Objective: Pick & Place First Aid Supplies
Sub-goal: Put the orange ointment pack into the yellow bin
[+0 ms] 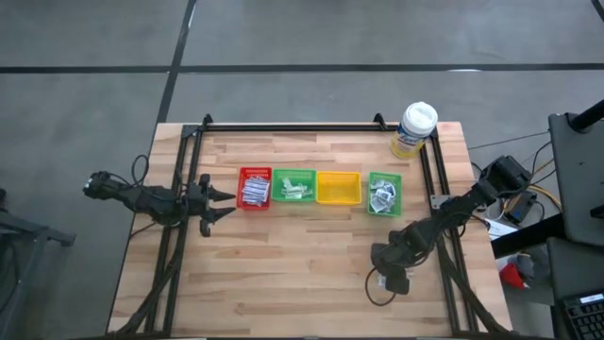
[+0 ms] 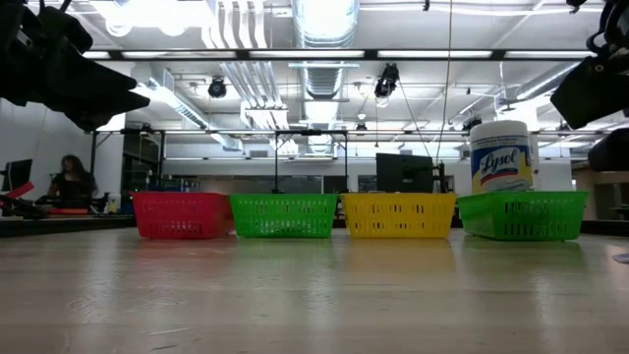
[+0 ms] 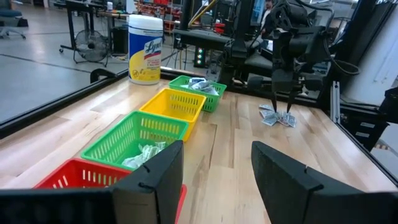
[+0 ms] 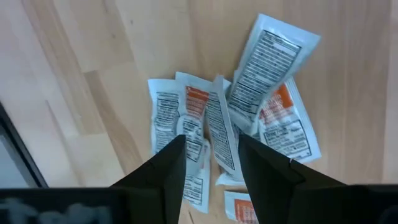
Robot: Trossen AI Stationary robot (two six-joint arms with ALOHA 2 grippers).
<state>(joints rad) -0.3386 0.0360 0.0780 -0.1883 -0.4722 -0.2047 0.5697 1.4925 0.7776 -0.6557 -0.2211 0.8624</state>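
The left gripper (image 1: 226,196) hangs just left of the red tray (image 1: 255,188), jaws spread and empty; this arm looks to be waiting. The red tray already holds long white strip packets (image 1: 255,192). Right of it, the first green tray (image 1: 294,186) has a few pale sachets (image 3: 144,154) in it. The yellow tray (image 1: 339,188) looks bare. The second green tray (image 1: 384,194), nearest the white-lidded tub (image 1: 415,128), carries a heap of packets. Near and right of that tray, the right gripper (image 4: 211,163) points down over a small loose pile of packets (image 4: 236,118) on the table (image 1: 283,274), jaws parted around one upright packet edge, not yet closed on it. So sorting looks well under way, with this pile left to move
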